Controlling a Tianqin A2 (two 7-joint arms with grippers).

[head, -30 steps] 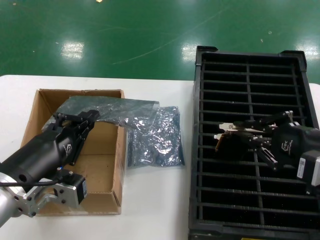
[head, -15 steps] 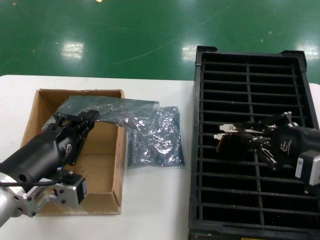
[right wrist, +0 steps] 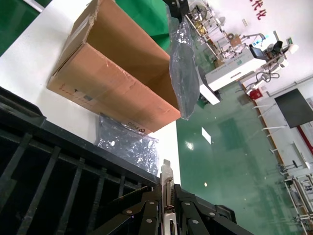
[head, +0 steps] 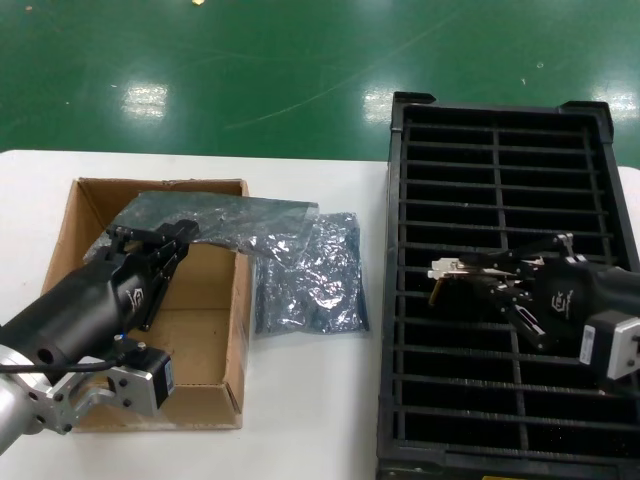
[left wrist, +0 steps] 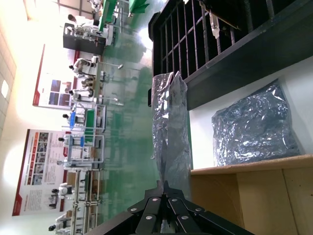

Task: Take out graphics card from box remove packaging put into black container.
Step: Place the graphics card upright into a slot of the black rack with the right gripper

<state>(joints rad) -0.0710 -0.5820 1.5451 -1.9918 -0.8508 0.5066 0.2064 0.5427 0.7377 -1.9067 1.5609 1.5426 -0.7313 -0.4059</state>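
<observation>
Head view: my right end effector (head: 478, 272) hangs over the middle rows of the black container (head: 500, 120), fingers pinched on the graphics card (head: 452, 270). The card's silver bracket end points toward the box (head: 236, 300) and its long axis runs across the crate, in line with the divider slots directly beneath. Open rows lie on both sides, the central rib close by, so I judge the drop must be straight and level. My left end effector (head: 150, 248) sits over the box, clamped on the emptied packaging (head: 230, 220). A second silver bag (head: 310, 275) lies on the counter (head: 300, 420) between box and crate.
</observation>
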